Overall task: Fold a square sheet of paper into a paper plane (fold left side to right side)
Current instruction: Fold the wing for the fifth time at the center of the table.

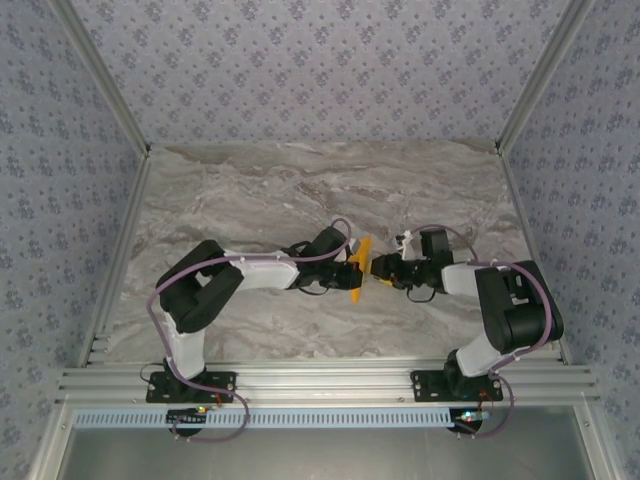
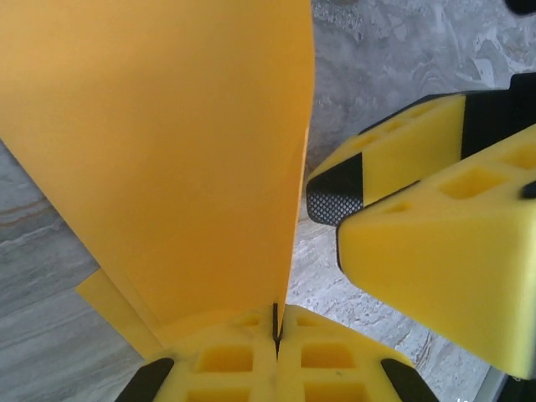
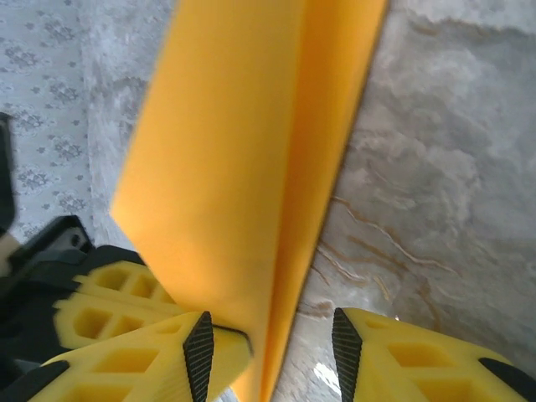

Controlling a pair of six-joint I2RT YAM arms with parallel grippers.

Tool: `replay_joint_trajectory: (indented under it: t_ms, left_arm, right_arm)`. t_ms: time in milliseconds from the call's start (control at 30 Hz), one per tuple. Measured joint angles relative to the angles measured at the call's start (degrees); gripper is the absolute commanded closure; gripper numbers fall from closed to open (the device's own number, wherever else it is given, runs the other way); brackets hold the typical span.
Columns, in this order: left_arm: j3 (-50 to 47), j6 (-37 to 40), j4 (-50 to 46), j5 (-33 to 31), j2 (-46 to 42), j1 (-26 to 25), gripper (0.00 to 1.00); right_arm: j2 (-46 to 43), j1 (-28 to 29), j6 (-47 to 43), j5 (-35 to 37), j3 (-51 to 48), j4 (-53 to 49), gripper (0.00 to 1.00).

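Thin, smooth orange paper (image 2: 167, 151), folded along a sharp crease, is held upright at the middle of the marbled grey table (image 1: 250, 190). The left gripper (image 2: 276, 339) is clenched on its edge. The right gripper (image 3: 272, 347), blocky yellow with black mesh pads, is just to the right of the paper with its jaws parted. Open tabletop surrounds both.

sheet of paper (image 2: 167, 151): is running off the top and left edges at the left wrist; is blurring and running off top and bottom at the right wrist; creases are showing too small from above
left gripper (image 2: 276, 316): bottom edge is cropping its finger bases
right gripper (image 3: 272, 339): bottom edge is cropping its fingers too
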Motion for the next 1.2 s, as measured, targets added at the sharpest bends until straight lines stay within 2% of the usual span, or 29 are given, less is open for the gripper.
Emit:
replay_joint_trajectory:
  t_ms: [600, 967, 1200]
  left_arm:
    - [-1.84, -2.95, 4.13, 3.02, 0.68, 1.42, 1.0]
    - [-1.84, -3.15, 4.15, 2.99, 0.68, 1.42, 1.0]
    - [-1.84, -3.15, 4.15, 2.99, 0.68, 1.42, 0.98]
  right_arm:
    - [4.0, 1.51, 6.01, 1.11, 0.24, 8.63, 0.54]
    - [5.57, 2.89, 6.45, 2.71, 1.97, 8.09, 0.55]
    - [5.79, 3.28, 6.25, 4.66, 4.09, 3.48, 0.57]
